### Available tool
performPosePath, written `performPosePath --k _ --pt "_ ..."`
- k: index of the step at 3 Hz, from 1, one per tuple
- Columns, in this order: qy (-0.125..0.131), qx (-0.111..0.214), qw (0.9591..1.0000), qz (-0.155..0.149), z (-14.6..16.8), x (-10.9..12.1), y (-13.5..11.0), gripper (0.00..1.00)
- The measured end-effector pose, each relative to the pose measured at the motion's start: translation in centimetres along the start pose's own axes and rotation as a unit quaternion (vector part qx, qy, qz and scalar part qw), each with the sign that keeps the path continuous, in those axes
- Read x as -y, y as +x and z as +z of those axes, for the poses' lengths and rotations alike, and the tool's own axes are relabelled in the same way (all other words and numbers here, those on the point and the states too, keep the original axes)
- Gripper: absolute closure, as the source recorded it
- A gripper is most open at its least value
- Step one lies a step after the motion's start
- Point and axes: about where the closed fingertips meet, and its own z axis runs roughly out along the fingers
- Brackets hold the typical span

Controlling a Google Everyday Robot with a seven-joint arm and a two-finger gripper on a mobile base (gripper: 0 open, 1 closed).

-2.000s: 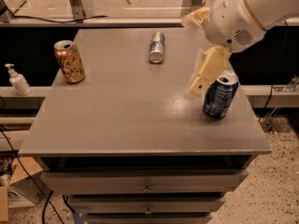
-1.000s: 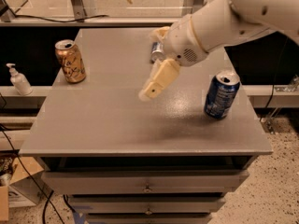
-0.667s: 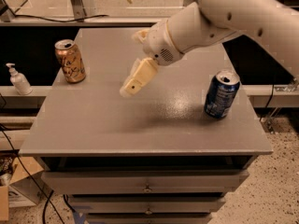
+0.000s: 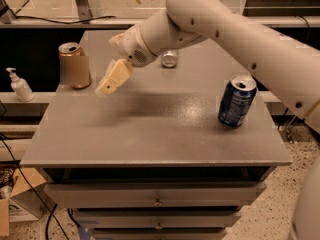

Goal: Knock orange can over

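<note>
Plainly the orange can (image 4: pixel 75 65), a coppery aluminium drink can with a silver top, stands upright on the grey flat-topped table (image 4: pixel 150 139). It is just to the left of the cream-coloured claw (image 4: pixel 112 79) and slightly behind it, close to the table's left edge. The claw hangs low over the table, tilted downward with its tip toward the can, near it but apart from it as far as can be seen. The claw is wide open.

That posture suits a sideways shove as well as a grasp. A sweep leftward against the can's wall should tip it, I judge, and contact high on the wall would topple it more readily than contact near the base, which might only slide it. Nothing lies between claw and can.

Behind the claw and to its right, a slim silver can (image 4: pixel 170 59) lies on its side, partly hidden by the white robot arm (image 4: pixel 215 26). Well to the claw's right a dark blue drink can (image 4: pixel 236 101) stands upright, clear of any leftward sweep. Beyond the orange can, off the table, a small white pump bottle (image 4: pixel 20 85) sits on a lower ledge. A can knocked that way might roll off toward it.
</note>
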Motion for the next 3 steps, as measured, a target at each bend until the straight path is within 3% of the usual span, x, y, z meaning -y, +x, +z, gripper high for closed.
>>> performPosePath --k 1,3 --pt "-0.013 0.015 0.9998 -0.004 3.2 1.2 -1.6 0.00" --pt "-0.013 0.033 0.9993 -0.013 7.6 2.6 -3.8 0.00"
